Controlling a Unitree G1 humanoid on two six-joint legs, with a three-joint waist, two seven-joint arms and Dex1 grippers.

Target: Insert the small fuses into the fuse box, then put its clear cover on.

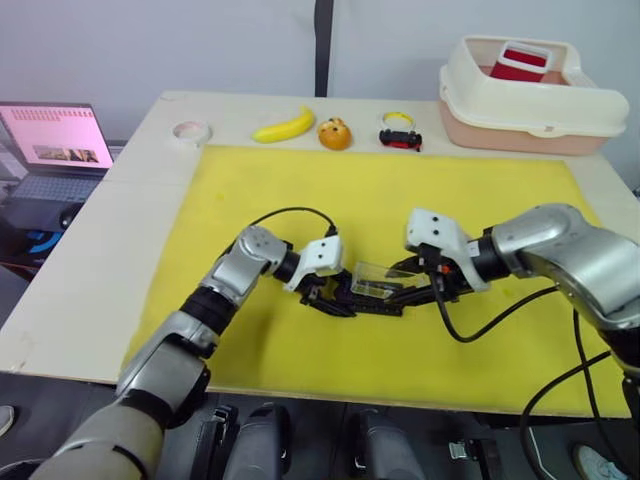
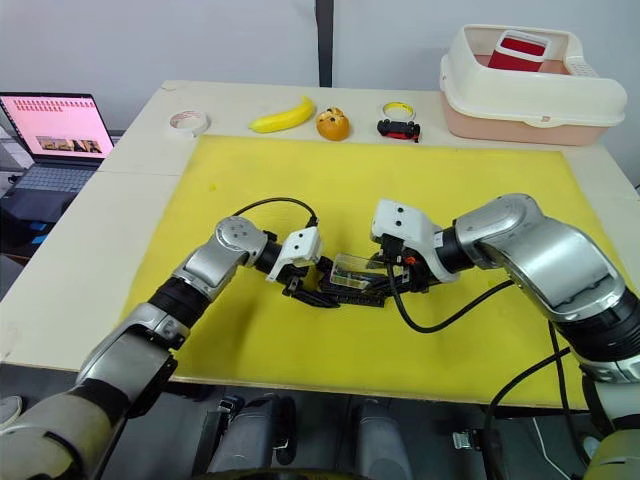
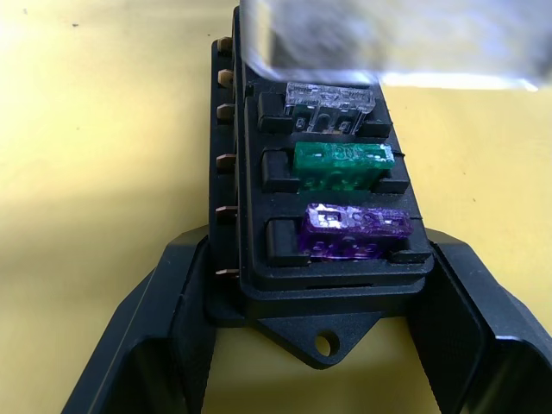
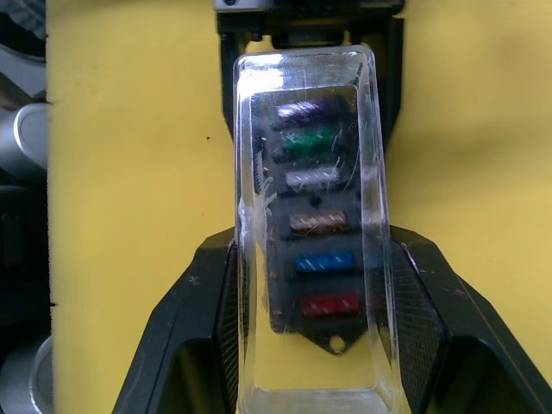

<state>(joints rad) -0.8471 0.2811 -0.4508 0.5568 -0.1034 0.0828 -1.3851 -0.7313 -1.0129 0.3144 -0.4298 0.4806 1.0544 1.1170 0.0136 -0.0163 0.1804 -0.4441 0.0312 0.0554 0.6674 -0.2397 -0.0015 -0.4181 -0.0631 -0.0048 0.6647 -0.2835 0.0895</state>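
Observation:
The black fuse box point(image 1: 365, 303) lies on the yellow mat near its middle. My left gripper point(image 1: 335, 300) is shut on its left end, a finger point(image 3: 164, 336) on each side. Several small fuses sit in its slots: purple point(image 3: 355, 226), green point(image 3: 341, 162) and grey point(image 3: 329, 102) nearest my left gripper, then amber point(image 4: 317, 222), blue point(image 4: 323, 261) and red point(image 4: 329, 303). My right gripper point(image 1: 400, 295) is shut on the clear cover point(image 1: 375, 280), held just above the box. The cover point(image 3: 388, 39) overlaps the box's right part.
Along the back of the table lie a tape roll point(image 1: 190, 131), a banana point(image 1: 285, 127), an orange toy point(image 1: 334, 133) and a small toy car point(image 1: 400, 138). A cream lidded bin point(image 1: 530, 95) stands at the back right. A laptop point(image 1: 55, 140) sits off the table's left.

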